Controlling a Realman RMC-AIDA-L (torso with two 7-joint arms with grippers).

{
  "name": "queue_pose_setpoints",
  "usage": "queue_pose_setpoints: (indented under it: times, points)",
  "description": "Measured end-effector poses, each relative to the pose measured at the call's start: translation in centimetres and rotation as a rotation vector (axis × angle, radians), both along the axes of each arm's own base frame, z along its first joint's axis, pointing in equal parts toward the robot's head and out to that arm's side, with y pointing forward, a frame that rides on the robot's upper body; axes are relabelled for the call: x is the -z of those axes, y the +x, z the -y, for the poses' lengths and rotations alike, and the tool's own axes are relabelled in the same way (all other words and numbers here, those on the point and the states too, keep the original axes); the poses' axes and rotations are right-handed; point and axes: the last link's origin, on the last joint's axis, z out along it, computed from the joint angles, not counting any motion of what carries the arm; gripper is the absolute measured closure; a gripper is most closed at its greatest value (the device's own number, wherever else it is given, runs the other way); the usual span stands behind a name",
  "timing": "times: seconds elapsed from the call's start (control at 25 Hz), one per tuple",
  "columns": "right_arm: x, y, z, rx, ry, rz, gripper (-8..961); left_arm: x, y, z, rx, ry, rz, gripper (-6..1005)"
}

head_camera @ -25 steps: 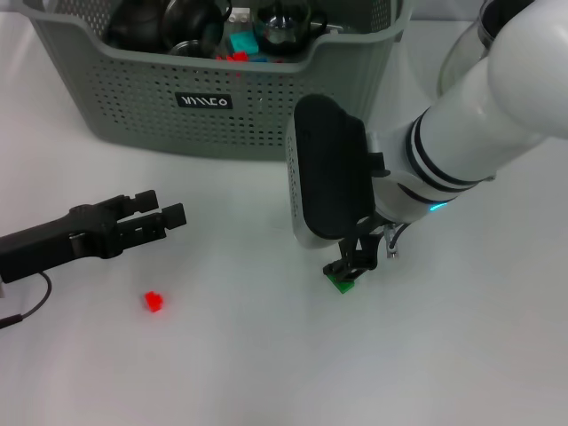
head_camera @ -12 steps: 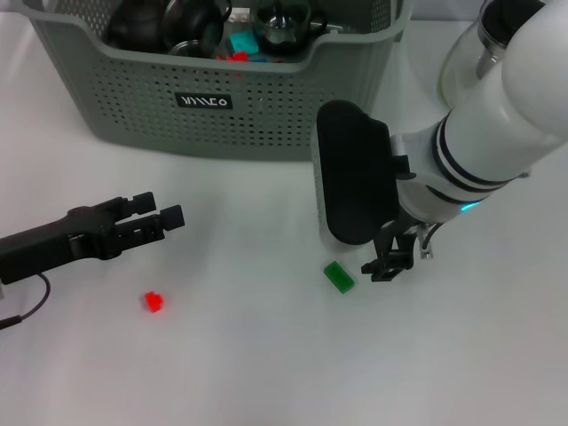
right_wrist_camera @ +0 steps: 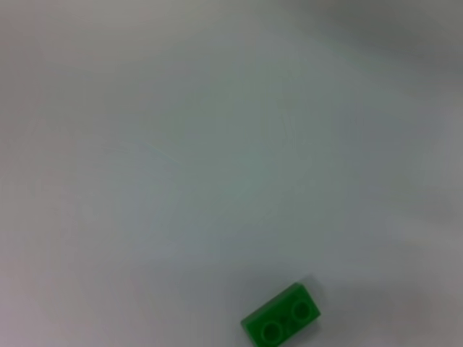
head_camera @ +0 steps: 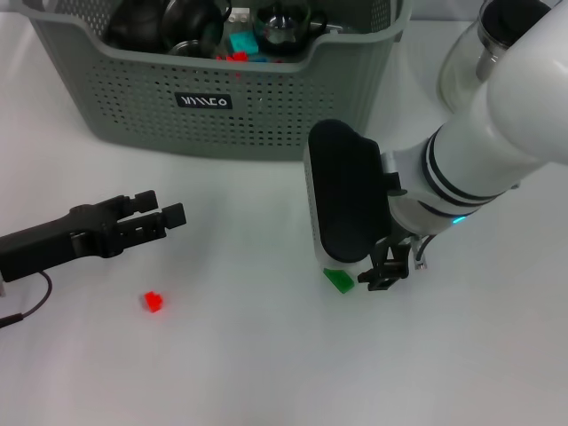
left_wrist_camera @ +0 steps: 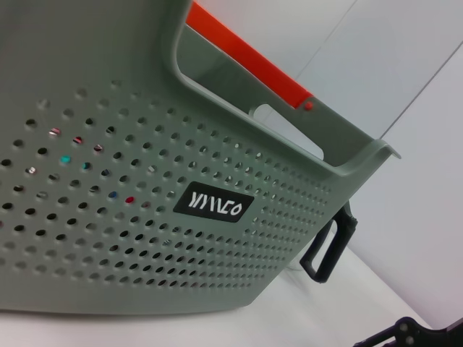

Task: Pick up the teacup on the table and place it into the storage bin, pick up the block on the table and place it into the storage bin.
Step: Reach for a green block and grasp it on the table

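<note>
The grey-green storage bin (head_camera: 266,124) with a black label stands at the back; its wall fills the left wrist view (left_wrist_camera: 145,217). It holds dark glass teaware and coloured blocks. No teacup shows on the table. A green block (head_camera: 338,280) lies on the table and also shows in the right wrist view (right_wrist_camera: 282,322). My right gripper (head_camera: 383,273) is low over the table, just right of the green block, open and holding nothing. A small red block (head_camera: 153,302) lies front left. My left gripper (head_camera: 160,213) hovers open and empty above and beyond the red block.
A glass teapot (head_camera: 466,62) stands back right beside the bin; its black handle (left_wrist_camera: 329,249) shows past the bin's corner. The table is white, with bare surface in front of both grippers.
My right gripper left the green block, swung right, then came back left beside it. The green block stayed on the table. The left arm has not moved.
</note>
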Motion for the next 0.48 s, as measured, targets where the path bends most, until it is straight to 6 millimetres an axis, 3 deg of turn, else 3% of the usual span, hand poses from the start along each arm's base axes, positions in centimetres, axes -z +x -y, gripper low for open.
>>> queue_pose_setpoints:
  times: [0.48]
  points:
    - [0.67, 0.34, 0.01, -0.024, -0.005, 0.020, 195, 0.01, 0.02, -0.01, 0.001, -0.001, 0.000, 232]
